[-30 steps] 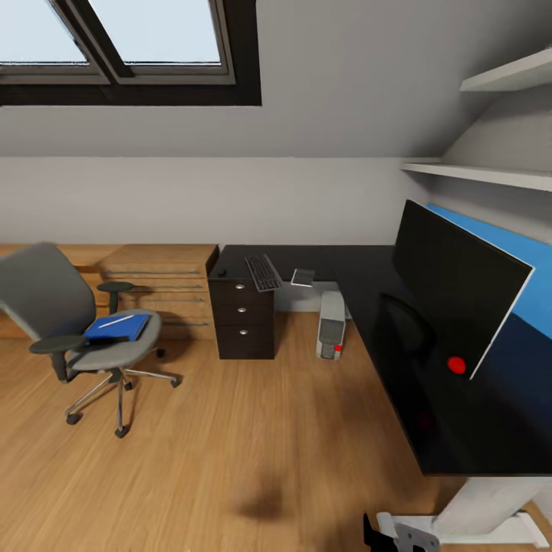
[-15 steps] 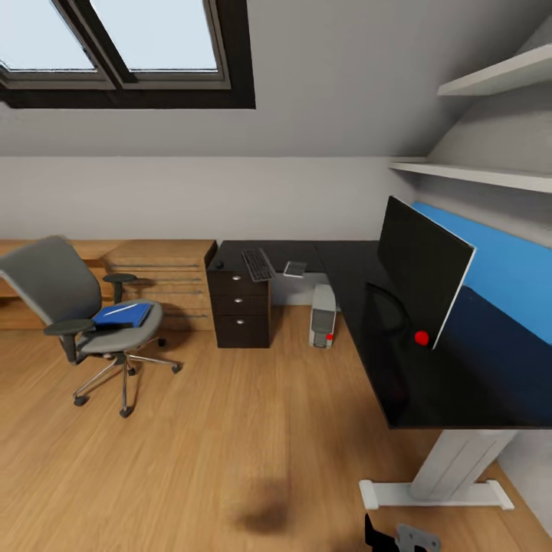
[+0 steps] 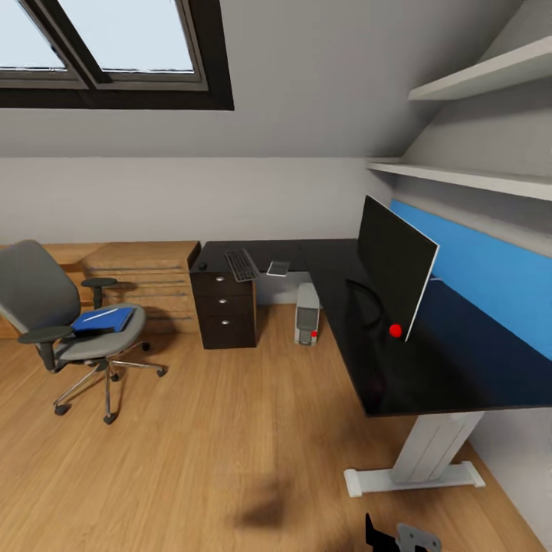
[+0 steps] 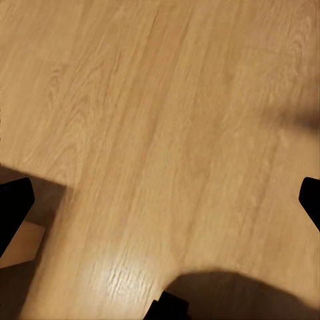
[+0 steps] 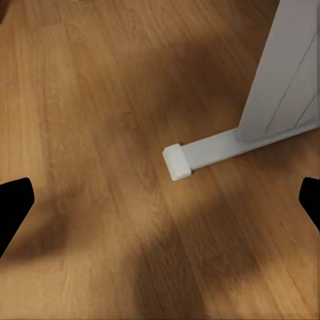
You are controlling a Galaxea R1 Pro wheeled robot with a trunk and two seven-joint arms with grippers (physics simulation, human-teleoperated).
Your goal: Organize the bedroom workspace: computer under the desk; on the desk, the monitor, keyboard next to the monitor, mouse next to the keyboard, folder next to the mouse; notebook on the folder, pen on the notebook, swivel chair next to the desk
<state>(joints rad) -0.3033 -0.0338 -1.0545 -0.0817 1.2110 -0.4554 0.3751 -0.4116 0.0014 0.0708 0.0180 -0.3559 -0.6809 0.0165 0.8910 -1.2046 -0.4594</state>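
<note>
Both claws, left and right, hang spread wide and empty over the light wooden floor. Beyond, the glossy black L-shaped desk carries the wide black monitor; farther left, the bright blue folder lies on the grey swivel chair.

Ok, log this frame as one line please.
phase: in transit | blue folder: on grey swivel chair | black keyboard: on glossy black desk | monitor: on desk | grey tower computer: under desk | grippers: both open over floor
</note>
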